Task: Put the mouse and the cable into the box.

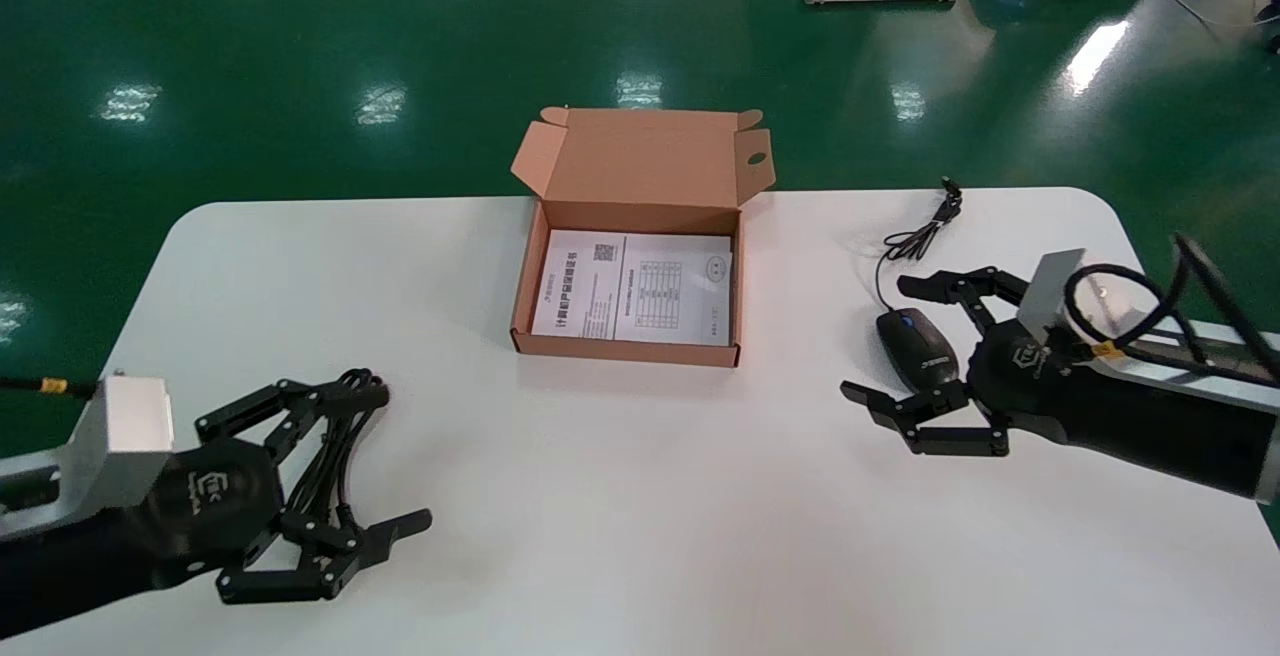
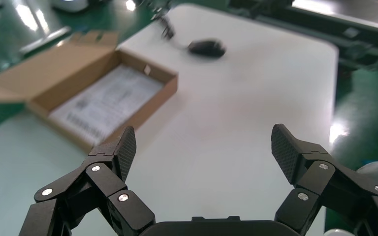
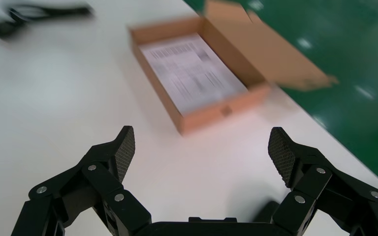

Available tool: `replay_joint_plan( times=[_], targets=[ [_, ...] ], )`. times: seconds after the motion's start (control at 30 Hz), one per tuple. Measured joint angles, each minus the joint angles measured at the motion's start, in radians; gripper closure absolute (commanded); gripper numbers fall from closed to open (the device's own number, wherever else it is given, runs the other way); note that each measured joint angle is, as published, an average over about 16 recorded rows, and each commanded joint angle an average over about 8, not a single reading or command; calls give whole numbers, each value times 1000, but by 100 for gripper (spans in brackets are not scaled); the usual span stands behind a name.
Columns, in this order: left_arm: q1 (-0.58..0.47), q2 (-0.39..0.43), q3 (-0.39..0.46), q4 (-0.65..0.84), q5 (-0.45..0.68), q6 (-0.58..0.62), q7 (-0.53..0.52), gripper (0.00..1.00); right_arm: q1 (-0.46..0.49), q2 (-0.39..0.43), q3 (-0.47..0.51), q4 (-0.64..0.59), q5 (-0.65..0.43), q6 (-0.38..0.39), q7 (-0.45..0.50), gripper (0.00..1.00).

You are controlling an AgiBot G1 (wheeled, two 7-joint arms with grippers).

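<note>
Gaping wide, right gripper (image 1: 878, 338) high above black oval mouse (image 1: 918, 348), right; left gripper (image 1: 402, 454), wide too, high above bundled black cable (image 1: 322, 466).

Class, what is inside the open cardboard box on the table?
Only printed paper lies flat inside the box. It covers the floor, so anything beneath cannot be seen. The mouse sits outside.

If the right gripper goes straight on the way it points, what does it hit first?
Likely the cardboard box, at its near side wall, though height is unclear. The mouse lies well below the open right gripper; ahead is the open box. The left gripper sits idle across the table.
</note>
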Motion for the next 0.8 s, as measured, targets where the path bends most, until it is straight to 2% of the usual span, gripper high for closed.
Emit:
replay_joint_plan(
  times=[0.23,0.43,0.6,0.8],
  targets=[
    [211,-34,-63,-32,0,-148,73,0,-11,-53,-16,-90,-91,115,-74,0],
    [354,-30,-116,-52,6,-279,135,0,-10,-107,-23,-177,-137,187,-149,0],
    [431,5,-154,-65,1,-371,179,0,-6,-146,-20,-249,-155,234,-218,0],
    [470,56,-173,-73,4,-444,219,0,4,-183,-10,-331,-164,279,-295,0]
  ],
)
